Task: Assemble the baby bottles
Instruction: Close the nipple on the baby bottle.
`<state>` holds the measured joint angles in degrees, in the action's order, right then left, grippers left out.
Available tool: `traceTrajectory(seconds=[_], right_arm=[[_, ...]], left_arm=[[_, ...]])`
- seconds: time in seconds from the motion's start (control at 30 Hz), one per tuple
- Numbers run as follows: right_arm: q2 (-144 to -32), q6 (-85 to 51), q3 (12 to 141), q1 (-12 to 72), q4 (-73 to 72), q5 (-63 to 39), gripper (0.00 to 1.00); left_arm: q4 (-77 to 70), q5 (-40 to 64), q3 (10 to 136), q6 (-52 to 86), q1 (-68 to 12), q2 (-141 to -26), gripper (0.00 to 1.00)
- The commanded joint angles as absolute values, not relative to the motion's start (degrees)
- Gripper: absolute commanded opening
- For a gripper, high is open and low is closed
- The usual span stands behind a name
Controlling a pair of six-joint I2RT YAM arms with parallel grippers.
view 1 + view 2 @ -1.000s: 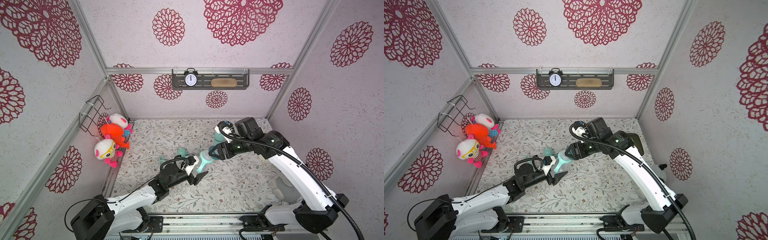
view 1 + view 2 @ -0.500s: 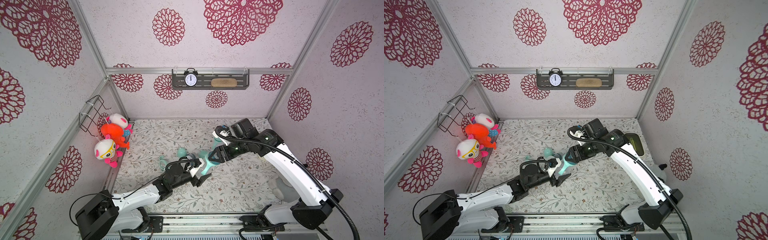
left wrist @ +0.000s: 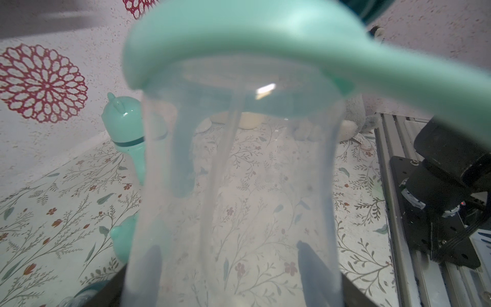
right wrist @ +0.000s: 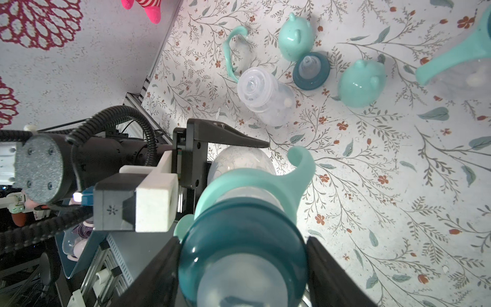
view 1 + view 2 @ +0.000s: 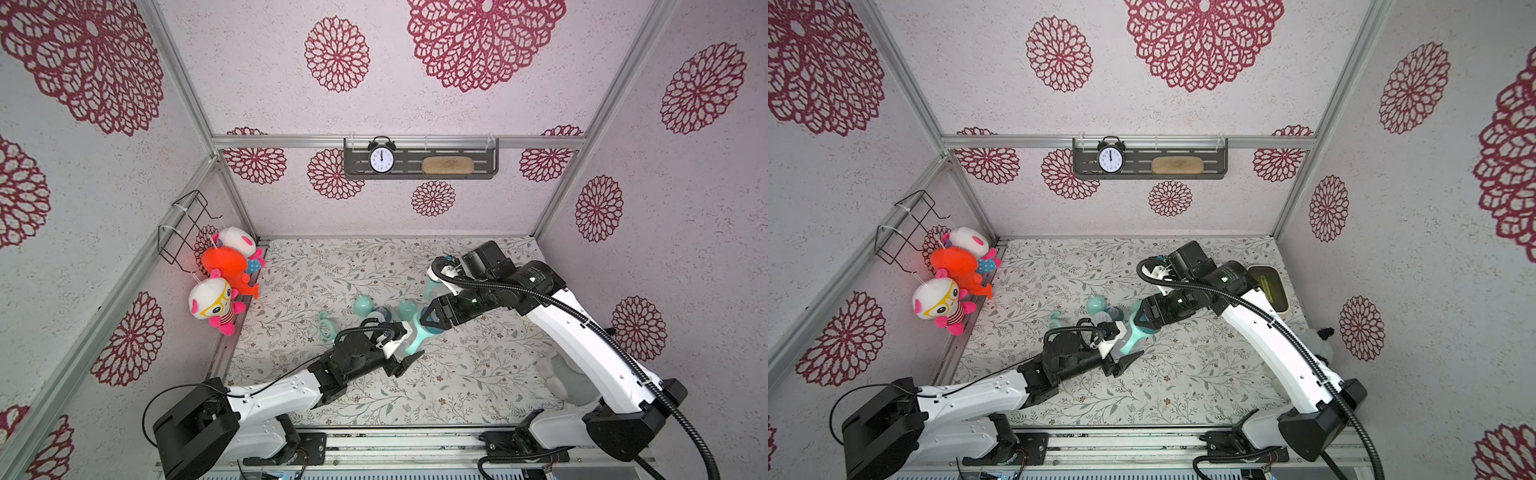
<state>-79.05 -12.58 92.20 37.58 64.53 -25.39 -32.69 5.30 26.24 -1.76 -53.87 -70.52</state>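
the left tool [image 5: 401,347] is clamped on the clear plastic bottle body [image 3: 239,186]. the right tool [image 5: 428,325] has its jaws closed around that bottle's dark teal round collar [image 4: 244,239]. the bottle hangs tilted between them above the middle of the floral-patterned surface [image 5: 457,386], with its mint-green curved handle ring [image 4: 255,183] just under the collar. the main risk looks like a crooked thread: if the two tools are out of line as the collar turns, it may bind or pinch the handle ring askew. the smooth body could also spin in the left grip. a slip would drop it near a loose mint domed eared cap [image 4: 361,82] and a clear bottle standing upright, on the far side.
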Motion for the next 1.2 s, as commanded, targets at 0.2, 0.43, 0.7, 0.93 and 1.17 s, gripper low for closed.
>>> traceTrajectory(seconds=[0.2,0.43,0.7,0.93,1.17], right_arm=[[-79.0,-11.3,92.8,37.4,66.1,-25.1,0.51],[-79.5,-11.4,92.2,37.4,66.4,-27.0,0.50],[-78.5,-14.0,90.2,37.8,66.6,-28.2,0.50],[-76.8,-25.7,84.7,38.5,60.8,-29.1,0.48],[-75.3,-42.7,83.3,38.7,56.8,-31.7,0.47]], left_arm=[[-38.6,3.7,26.0,-3.9,-56.1,-69.6,0.00],[-38.8,1.7,25.6,-4.6,-57.0,-69.4,0.00],[-42.2,-2.0,26.3,-5.3,-57.0,-70.7,0.00],[-46.7,-9.5,27.7,-7.8,-59.5,-74.5,0.00],[-54.6,-13.3,27.1,-9.9,-61.5,-78.2,0.00]])
